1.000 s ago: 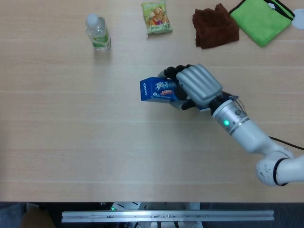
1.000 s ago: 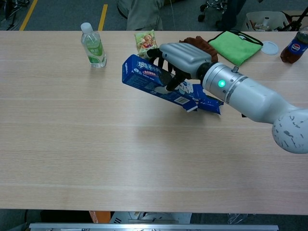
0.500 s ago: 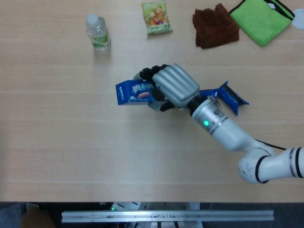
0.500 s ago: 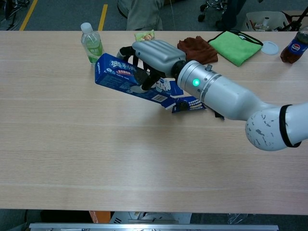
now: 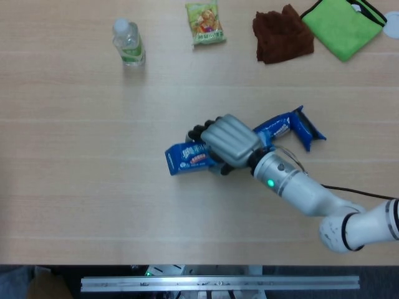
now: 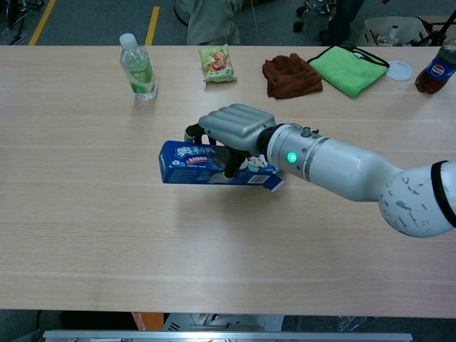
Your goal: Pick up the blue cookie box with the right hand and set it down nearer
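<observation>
The blue cookie box (image 5: 186,159) (image 6: 191,162) lies nearly level, just above or on the table's middle; I cannot tell whether it touches the wood. My right hand (image 5: 229,141) (image 6: 232,128) grips it from above, fingers curled over the box's right half and hiding that part in the head view. The white forearm runs off toward the lower right. The left hand shows in neither view.
A blue wrapper (image 5: 292,124) lies just behind the right forearm. Along the far edge stand a water bottle (image 5: 129,42) (image 6: 139,68), a green snack bag (image 5: 206,23), a brown cloth (image 5: 282,34), a green cloth (image 5: 343,26) and a cola bottle (image 6: 434,71).
The right hand has carried the box toward the near edge and downward. The box, tilted and high before, now lies almost level close to the table.
</observation>
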`<action>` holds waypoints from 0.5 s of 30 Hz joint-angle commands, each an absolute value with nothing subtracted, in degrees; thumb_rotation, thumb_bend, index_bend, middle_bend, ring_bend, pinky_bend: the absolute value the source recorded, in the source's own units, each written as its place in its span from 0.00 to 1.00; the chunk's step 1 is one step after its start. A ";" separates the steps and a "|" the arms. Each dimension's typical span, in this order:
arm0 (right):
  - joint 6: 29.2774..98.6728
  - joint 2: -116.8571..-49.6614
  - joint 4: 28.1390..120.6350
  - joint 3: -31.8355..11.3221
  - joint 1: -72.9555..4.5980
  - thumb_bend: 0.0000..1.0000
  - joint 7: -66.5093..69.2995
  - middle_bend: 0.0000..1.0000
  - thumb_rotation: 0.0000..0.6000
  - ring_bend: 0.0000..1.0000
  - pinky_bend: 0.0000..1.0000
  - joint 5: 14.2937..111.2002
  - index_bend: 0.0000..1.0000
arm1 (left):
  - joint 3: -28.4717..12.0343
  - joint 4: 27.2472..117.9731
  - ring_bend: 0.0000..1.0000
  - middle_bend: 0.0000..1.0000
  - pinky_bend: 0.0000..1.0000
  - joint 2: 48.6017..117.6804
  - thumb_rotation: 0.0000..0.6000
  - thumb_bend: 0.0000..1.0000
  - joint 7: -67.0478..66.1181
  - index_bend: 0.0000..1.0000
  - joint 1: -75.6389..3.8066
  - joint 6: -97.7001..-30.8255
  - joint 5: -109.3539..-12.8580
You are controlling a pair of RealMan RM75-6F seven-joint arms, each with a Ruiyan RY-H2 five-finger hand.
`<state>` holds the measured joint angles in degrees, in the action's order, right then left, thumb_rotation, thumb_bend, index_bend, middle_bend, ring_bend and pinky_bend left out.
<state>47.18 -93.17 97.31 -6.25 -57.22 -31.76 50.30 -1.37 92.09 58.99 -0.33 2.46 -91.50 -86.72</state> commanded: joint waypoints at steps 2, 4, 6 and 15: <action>49.00 -91.65 100.44 -3.32 -58.17 0.20 -36.60 0.36 1.00 0.36 0.45 47.36 0.32 | -1.28 92.03 0.19 0.24 0.26 59.12 1.00 0.26 -0.48 0.29 2.34 -91.19 -86.71; 49.17 -91.38 100.90 -2.64 -58.62 0.20 -37.85 0.34 1.00 0.33 0.44 45.61 0.31 | -1.23 91.99 0.19 0.24 0.26 59.29 1.00 0.26 -0.51 0.29 2.25 -91.08 -86.82; 49.21 -91.21 101.02 -2.31 -59.07 0.20 -38.54 0.30 1.00 0.29 0.40 44.50 0.26 | -1.22 91.98 0.19 0.24 0.26 59.42 1.00 0.26 -0.54 0.29 2.20 -91.15 -87.00; 50.78 -91.27 100.71 -2.58 -58.92 0.19 -37.29 0.19 1.00 0.16 0.30 46.19 0.11 | -1.26 91.90 0.19 0.24 0.26 59.35 1.00 0.26 -0.45 0.29 2.24 -91.15 -86.76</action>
